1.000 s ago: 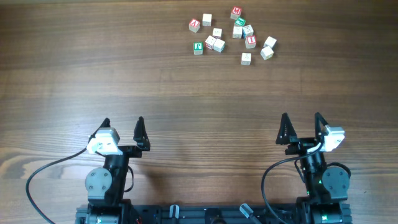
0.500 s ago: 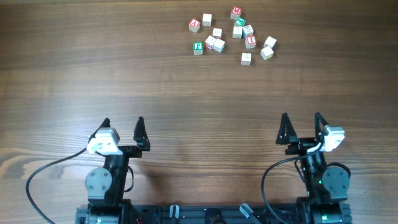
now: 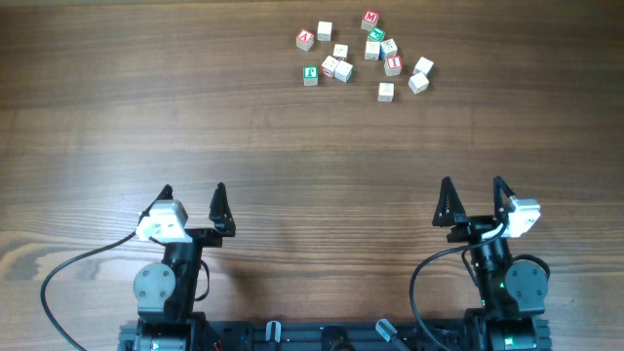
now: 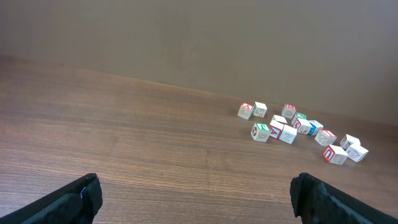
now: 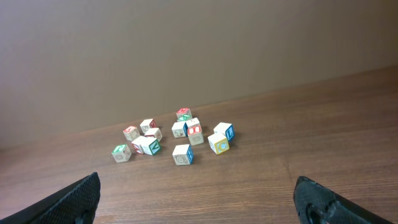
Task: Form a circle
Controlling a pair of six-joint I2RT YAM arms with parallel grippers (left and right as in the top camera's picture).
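- Wooden letter cubes (image 3: 386,91), about fourteen, are scattered on the far part of the table (image 3: 146,117); no ring is formed.
- A clump of three (image 3: 331,67), green-faced, red-faced and plain, is seen at the scatter's near-left edge.
- Two grippers are counted: left gripper (image 3: 192,188) and right gripper (image 3: 472,181), both spread wide, nothing held.
- The clump is found well apart, ahead and between them.

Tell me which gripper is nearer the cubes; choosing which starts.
Right. The right gripper is nearside of the cubes, slightly right; the left gripper, nearside and farther left.
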